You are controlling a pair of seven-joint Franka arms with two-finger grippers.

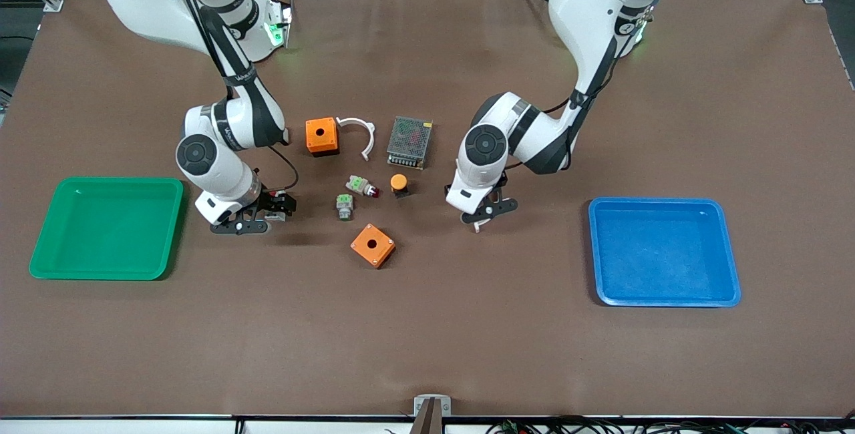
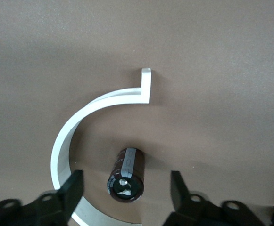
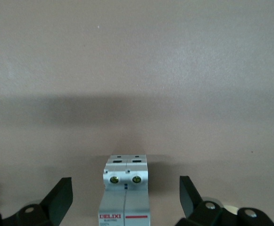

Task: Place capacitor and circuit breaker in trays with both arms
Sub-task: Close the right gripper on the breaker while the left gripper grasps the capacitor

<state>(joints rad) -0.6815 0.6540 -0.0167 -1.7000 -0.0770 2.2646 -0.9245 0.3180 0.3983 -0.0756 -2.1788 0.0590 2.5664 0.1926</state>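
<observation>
The capacitor [image 2: 127,175], a small dark cylinder with a reddish-brown sleeve, lies on the brown mat inside the curve of a white clip [image 2: 78,123]. My left gripper [image 2: 126,182] is open, with a finger on either side of the capacitor and not touching it. In the front view the left gripper [image 1: 482,215] hangs low over the mat and hides the capacitor. The circuit breaker [image 3: 125,195], a white-grey block, lies between the open fingers of my right gripper [image 3: 125,188]. In the front view the right gripper [image 1: 248,219] is low over it, near the green tray.
A green tray [image 1: 40,247] lies at the right arm's end and a blue tray [image 1: 598,254] at the left arm's end. Between the grippers lie two orange boxes [image 1: 322,135] [image 1: 373,245], a white clip [image 1: 361,132], a power supply [image 1: 409,142], two green-topped switches [image 1: 345,206] and an orange-capped button [image 1: 399,183].
</observation>
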